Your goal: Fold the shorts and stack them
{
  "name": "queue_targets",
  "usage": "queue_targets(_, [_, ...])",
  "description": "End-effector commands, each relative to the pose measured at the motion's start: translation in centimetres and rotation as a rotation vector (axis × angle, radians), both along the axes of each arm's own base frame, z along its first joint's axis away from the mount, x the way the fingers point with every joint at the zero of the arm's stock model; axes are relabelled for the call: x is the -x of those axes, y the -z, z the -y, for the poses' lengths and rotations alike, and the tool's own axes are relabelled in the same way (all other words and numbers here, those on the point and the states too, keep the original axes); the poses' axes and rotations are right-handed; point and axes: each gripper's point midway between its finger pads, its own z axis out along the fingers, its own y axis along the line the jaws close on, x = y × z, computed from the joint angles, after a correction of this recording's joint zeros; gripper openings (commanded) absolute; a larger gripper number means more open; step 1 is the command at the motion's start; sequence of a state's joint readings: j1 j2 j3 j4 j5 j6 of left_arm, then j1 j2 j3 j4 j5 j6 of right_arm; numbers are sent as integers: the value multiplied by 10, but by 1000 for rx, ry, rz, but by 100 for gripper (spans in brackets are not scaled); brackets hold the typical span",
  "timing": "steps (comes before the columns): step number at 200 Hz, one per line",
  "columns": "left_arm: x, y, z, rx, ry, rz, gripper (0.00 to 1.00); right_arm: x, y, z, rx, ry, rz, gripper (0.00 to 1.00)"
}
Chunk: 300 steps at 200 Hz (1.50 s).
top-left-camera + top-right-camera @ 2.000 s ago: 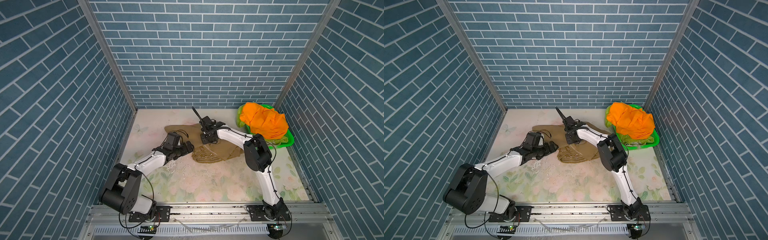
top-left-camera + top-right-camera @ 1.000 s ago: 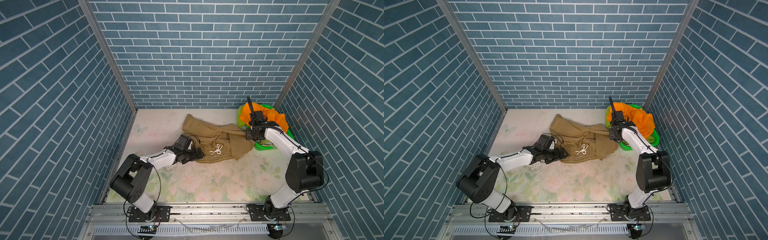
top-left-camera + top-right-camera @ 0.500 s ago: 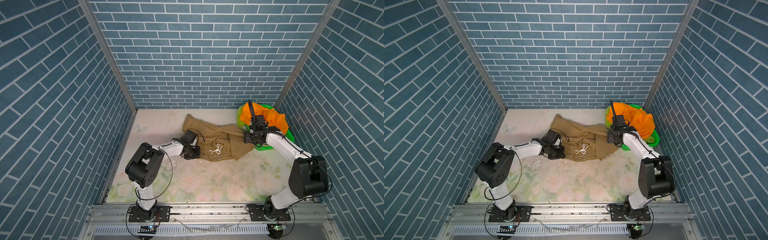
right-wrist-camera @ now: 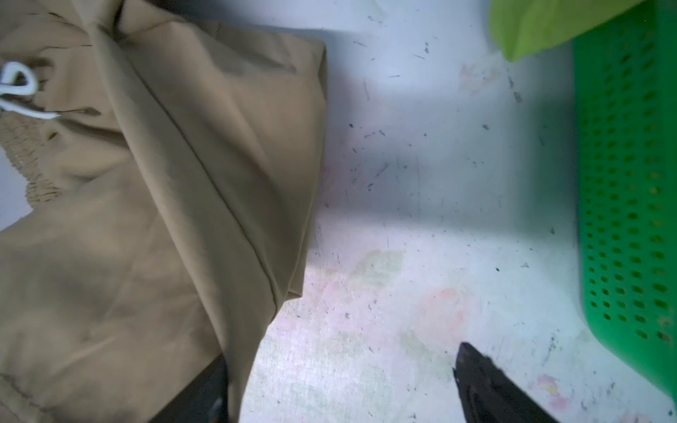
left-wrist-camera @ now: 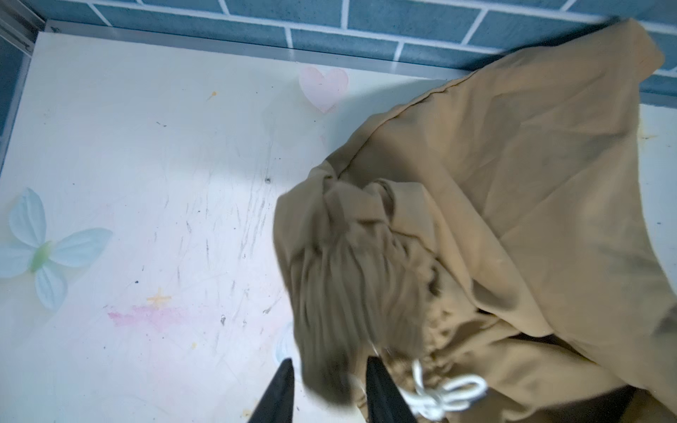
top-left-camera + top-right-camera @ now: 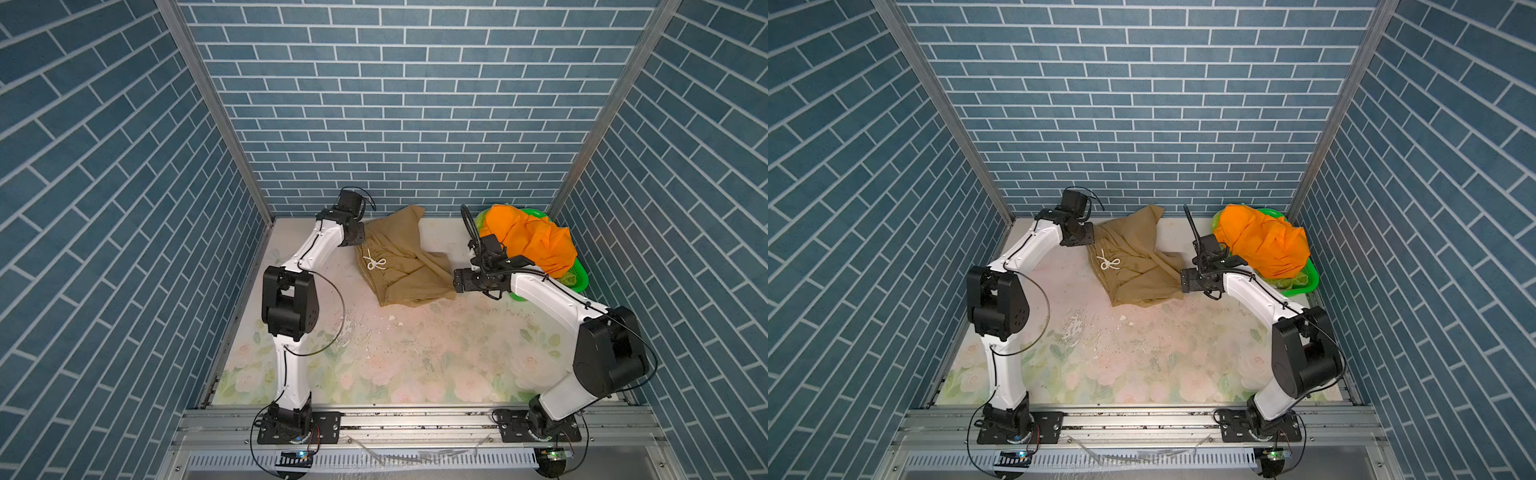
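- In both top views, the tan shorts lie unfolded at the back of the desk. My left gripper has swung from mid-desk toward the back wall, dragging the waistband along. The orange shorts are heaped in the green basket.
- Left wrist view: my left gripper is partly open with bunched waistband between the jaws. I cannot tell whether it grips.
- Right wrist view: my right gripper has opened wide and holds nothing, though the hem drapes over one finger. The lime green shorts overhang the basket. The spreading looks unfinished and folding has not begun.
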<state>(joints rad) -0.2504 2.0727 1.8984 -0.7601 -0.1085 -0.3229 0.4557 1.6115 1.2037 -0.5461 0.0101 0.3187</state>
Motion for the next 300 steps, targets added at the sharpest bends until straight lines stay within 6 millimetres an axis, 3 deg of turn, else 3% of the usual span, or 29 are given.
queue_targets(1, [36, 14, 2, 33, 22, -106, 49, -16, -9, -5, -22, 25, 16, 98])
queue_targets(37, [64, 32, -7, 239, -64, -91, 62, -42, -9, -27, -31, -19, -3, 99])
queue_targets(58, [74, 34, -2, 450, -101, -36, 70, -50, -8, -53, -35, -74, -23, 98])
queue_targets(62, [74, 31, 0, 484, -102, -21, 79, -51, -9, -60, -38, -89, -21, 99])
queue_targets(79, [79, 27, 8, 566, -93, -2, 99, -58, -4, -83, -28, -131, -20, 99])
queue_targets(121, [85, 34, 24, 682, -80, -33, 100, -78, 19, -124, 23, -188, -68, 98])
queue_targets(123, [85, 34, 23, 684, -81, -31, 100, -78, 30, -125, 38, -189, -86, 98])
queue_targets(138, [87, 39, 21, 680, -91, -34, 100, -85, 45, -120, 114, -183, -111, 79])
queue_targets(144, [87, 40, 20, 678, -94, -37, 100, -88, 49, -114, 160, -177, -110, 63])
queue_targets(151, [87, 41, 18, 679, -100, -43, 100, -91, 49, -105, 209, -165, -100, 38])
queue_targets(161, [86, 41, 15, 684, -111, -42, 100, -93, 45, -91, 256, -148, -81, 17])
queue_targets(173, [84, 40, 10, 691, -126, -31, 100, -90, 37, -76, 251, -129, -64, 7])
queue_targets(177, [83, 40, 8, 693, -134, -26, 100, -86, 40, -70, 253, -126, -73, 6])
queue_targets(180, [83, 39, 7, 694, -137, -21, 100, -84, 29, -66, 241, -118, -52, 6])
queue_targets(187, [81, 39, 5, 694, -148, -13, 100, -76, 25, -56, 240, -110, -45, 4])
queue_targets(202, [75, 38, 4, 696, -152, -1, 100, -53, 26, -32, 256, -92, -45, 0])
queue_targets(232, [59, 45, 14, 712, -121, -22, 100, 4, 57, 20, 285, -31, -114, 0])
queue_targets(251, [50, 46, 20, 669, -94, -23, 100, 32, 75, 39, 276, -7, -166, 0])
queue_targets(269, [36, 47, 33, 633, -37, -29, 100, 43, 73, 44, 258, -6, -162, 29])
queue_targets(286, [17, 45, 50, 604, 47, -49, 100, 45, 60, 43, 228, 0, -133, 61])
queue_targets(300, [2, 43, 65, 596, 109, -53, 100, 44, 46, 42, 188, 10, -101, 79])
